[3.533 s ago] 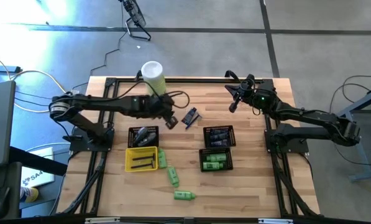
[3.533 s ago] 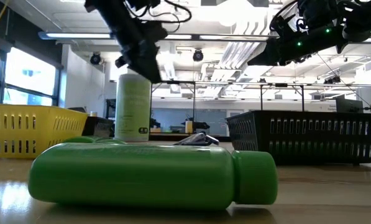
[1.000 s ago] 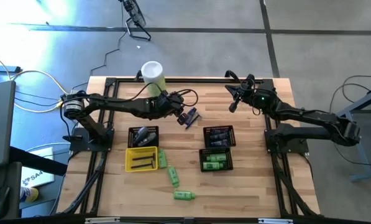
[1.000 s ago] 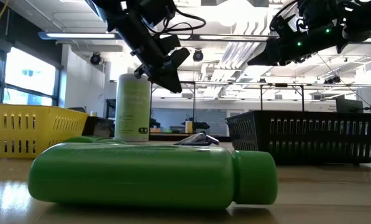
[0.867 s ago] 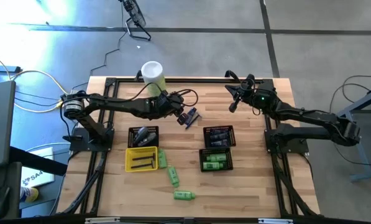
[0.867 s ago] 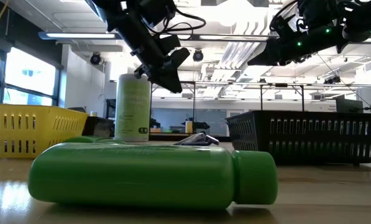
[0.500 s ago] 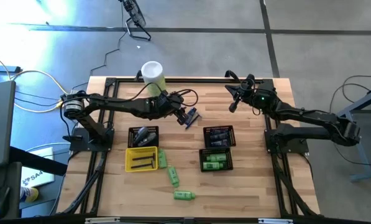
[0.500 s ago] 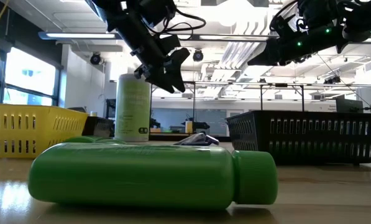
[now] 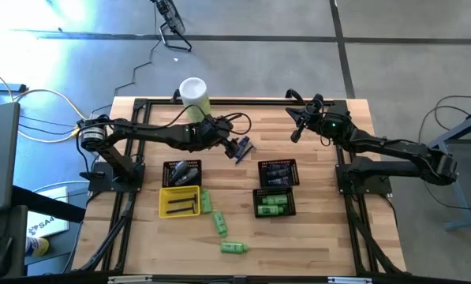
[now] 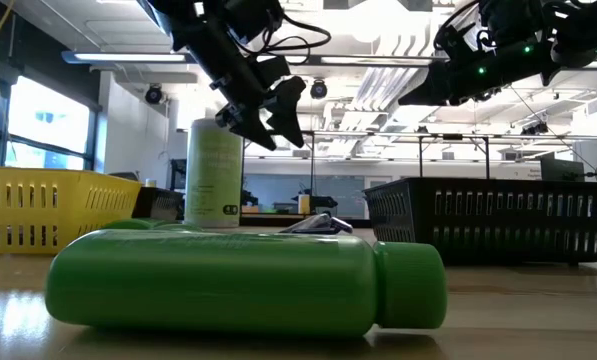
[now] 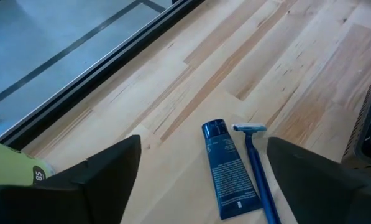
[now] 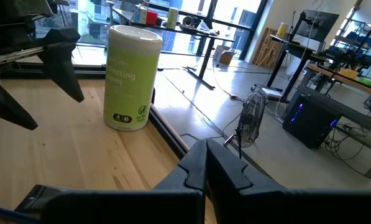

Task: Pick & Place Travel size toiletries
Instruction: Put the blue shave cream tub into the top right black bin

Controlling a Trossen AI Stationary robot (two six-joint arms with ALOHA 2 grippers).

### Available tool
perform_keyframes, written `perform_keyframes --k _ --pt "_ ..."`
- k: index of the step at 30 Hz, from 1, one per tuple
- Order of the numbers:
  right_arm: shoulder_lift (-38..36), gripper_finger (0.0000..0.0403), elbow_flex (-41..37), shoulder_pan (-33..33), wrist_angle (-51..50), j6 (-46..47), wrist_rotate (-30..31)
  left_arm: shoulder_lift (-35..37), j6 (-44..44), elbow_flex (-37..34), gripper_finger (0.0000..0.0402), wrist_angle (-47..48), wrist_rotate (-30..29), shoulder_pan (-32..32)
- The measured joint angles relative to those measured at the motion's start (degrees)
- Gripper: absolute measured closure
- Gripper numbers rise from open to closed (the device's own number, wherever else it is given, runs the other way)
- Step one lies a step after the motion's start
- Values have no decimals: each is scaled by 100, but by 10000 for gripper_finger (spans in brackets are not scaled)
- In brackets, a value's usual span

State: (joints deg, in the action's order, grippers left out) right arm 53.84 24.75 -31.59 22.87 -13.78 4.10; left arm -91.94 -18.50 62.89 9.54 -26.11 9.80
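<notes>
Tube [image 11: 225,167] lies lengthwise toward frame bottom, cap up, while our left gripper [image 11: 201,171] hovers above, jaws spread.

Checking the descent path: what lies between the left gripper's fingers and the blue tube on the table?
Nothing: in the left wrist view, only bare wood shows between the open left gripper and the blue tube; a razor lies beside it.

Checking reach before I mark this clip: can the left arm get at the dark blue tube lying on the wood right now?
Probably yes. The left gripper hovers over the dark blue tube, jaws open, with only a blue razor beside it and bare table around.
</notes>
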Motion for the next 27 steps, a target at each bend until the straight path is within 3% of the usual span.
perform_keyframes --k 8,27 --pt "0 401 0 0 0 0 0 0 -140 0 35 0 -2 -1" --pt "0 401 0 0 0 0 0 -124 -150 13 34 -125 121 -1"
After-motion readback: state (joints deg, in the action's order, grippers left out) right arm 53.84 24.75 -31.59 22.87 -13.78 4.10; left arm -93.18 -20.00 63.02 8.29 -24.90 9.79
